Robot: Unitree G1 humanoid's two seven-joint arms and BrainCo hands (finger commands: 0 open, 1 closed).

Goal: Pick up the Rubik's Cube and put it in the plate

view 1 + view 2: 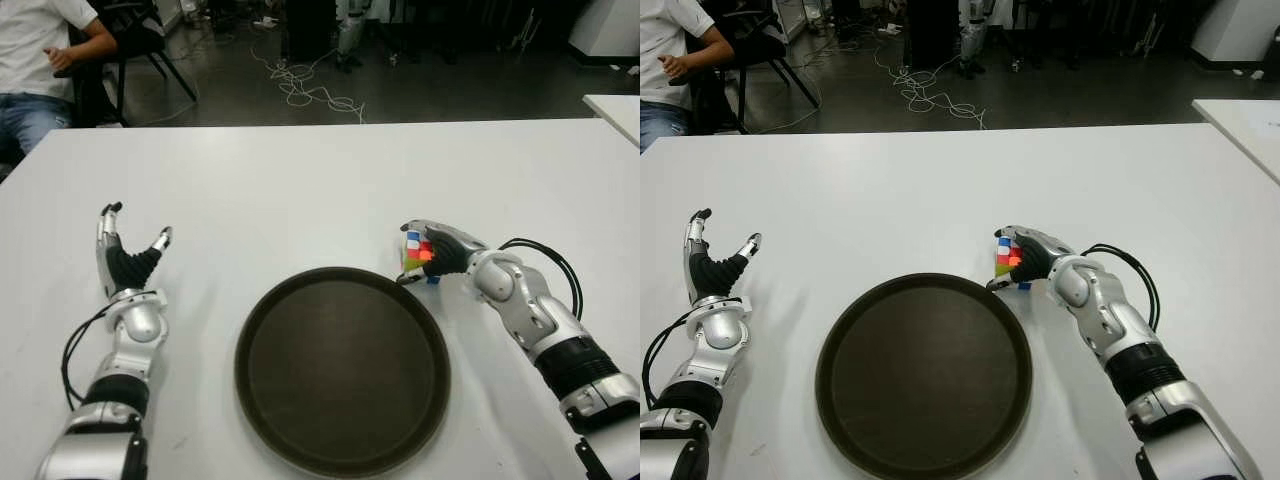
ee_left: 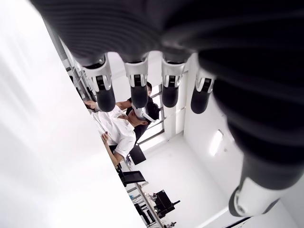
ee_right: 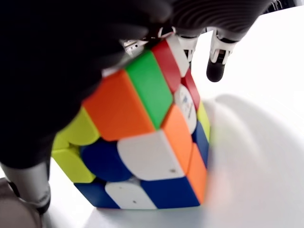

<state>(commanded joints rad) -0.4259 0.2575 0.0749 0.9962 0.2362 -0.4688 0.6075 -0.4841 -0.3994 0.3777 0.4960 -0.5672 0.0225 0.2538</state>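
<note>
The right hand (image 1: 437, 254) is closing its fingers around the Rubik's Cube (image 1: 418, 255), gripping it just beyond the far right rim of the plate (image 1: 342, 369). In the right wrist view the cube (image 3: 147, 137) is filling the frame, with the dark palm pressing over its top and fingers (image 3: 219, 66) wrapping one side; its lower edge seems to be touching the white tabletop (image 1: 300, 190), though this is hard to judge. The round dark plate is sitting near the front edge of the tabletop, about midway between its left and right sides. The left hand (image 1: 125, 258) is showing toward the front left corner of the tabletop, well apart from the plate, fingers spread and holding nothing. A seated person (image 1: 40, 60) is showing beyond the far left corner.
</note>
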